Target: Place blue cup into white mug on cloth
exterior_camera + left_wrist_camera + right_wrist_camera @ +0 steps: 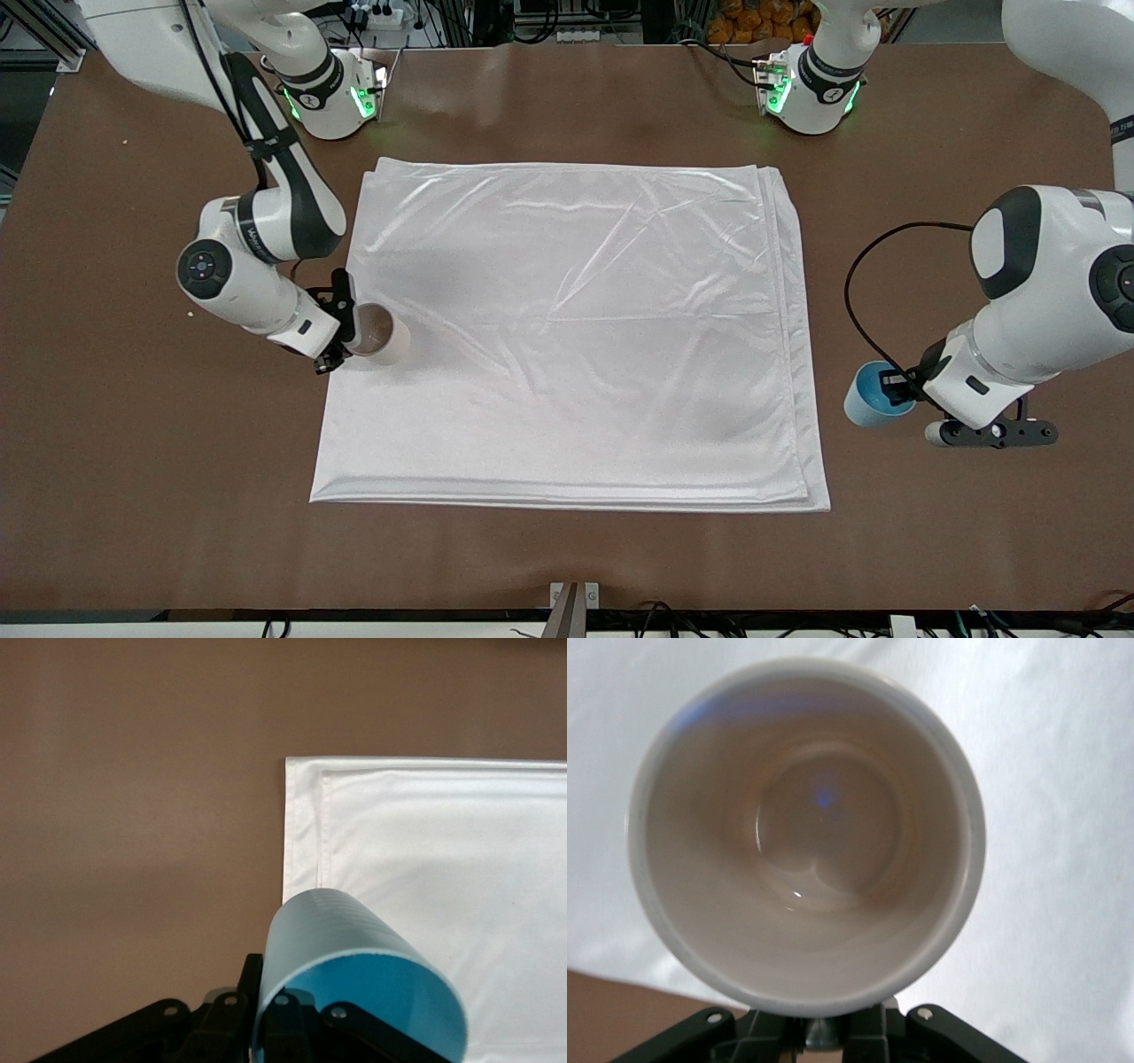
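The white mug [383,336] is at the cloth's [576,337] edge toward the right arm's end, with my right gripper [347,332] shut on its side. In the right wrist view I look straight into the mug's beige inside [806,833], with the right gripper [824,1028] clamped under the rim and the cloth [1063,815] below. The blue cup [870,400] is tilted over bare table, off the cloth toward the left arm's end, and my left gripper [897,387] is shut on its wall. The left wrist view shows the blue cup [354,966], the left gripper [268,1005] and a cloth corner [425,842].
The brown table [133,461] surrounds the cloth. Both robot bases [332,97] stand along the table's edge farthest from the front camera. A black cable [855,292] loops above the table beside the left arm. A small metal bracket [574,595] sits at the table edge nearest the front camera.
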Robot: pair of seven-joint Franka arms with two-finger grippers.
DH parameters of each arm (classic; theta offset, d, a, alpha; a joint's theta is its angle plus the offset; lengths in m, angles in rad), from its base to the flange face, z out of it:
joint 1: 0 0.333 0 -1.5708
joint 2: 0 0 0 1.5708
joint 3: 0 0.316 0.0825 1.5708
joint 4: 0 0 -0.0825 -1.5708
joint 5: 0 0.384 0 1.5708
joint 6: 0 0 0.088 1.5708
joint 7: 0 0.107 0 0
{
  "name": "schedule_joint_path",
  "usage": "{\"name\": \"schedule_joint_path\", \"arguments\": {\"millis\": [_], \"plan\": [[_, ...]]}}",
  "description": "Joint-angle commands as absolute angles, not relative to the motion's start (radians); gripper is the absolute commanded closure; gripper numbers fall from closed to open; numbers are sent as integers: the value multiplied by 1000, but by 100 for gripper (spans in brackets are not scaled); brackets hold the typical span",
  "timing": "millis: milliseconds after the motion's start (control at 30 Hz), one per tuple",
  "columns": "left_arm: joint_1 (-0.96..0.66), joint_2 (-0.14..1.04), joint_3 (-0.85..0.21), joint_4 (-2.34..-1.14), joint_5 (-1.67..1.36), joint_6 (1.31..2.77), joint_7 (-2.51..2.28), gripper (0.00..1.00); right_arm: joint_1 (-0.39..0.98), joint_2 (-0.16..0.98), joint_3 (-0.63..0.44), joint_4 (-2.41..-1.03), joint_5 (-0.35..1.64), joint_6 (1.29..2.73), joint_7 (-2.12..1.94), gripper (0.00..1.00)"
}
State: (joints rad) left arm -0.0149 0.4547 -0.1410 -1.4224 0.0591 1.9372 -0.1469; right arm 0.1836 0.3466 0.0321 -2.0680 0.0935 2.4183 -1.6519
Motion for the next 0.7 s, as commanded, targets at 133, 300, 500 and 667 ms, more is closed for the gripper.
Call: {"name": "schedule_joint_path", "arguments": {"millis": [133, 300, 500, 667], "plan": [[-14, 411, -143, -1433, 75, 1922, -138, 100, 294, 305, 25, -2091, 61, 2391, -1444, 100], [-18, 397, -150, -1430, 69, 1890, -127, 100, 373, 308, 25, -2086, -1, 2391, -1280, 100], [-11, 396, -179, -1427, 64, 1888, -127, 100, 448, 316, 26, -2077, -37, 2390, -1117, 100], [-6, 377, -179, -1425, 64, 1887, -126, 100, 505, 330, 25, -2065, -43, 2388, -1019, 100]]}}
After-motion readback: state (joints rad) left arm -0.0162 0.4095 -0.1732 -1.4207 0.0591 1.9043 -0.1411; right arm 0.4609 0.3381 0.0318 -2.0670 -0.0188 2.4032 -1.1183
